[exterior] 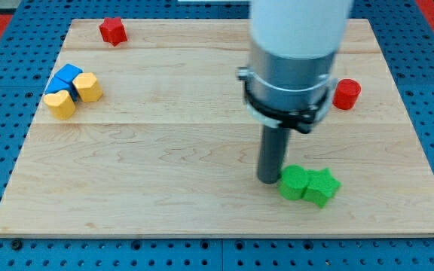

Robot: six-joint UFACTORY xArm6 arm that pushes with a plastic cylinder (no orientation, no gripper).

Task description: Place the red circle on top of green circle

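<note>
One camera looks down at a slant from the board's [164,150] near long edge, facing its far edge; the whole board fits in view (the arm's [296,45] upper part is cropped).

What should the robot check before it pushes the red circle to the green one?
1. Red circle in view, at the right edge: ok.
2. Green circle in view: ok.
3. My tip beside the red circle: not ok, it sits against the green circle's left side.
4. Green star clear of the green circle: not ok, they touch.
5. Path between the circles clear: cannot tell, arm hides part.
</note>
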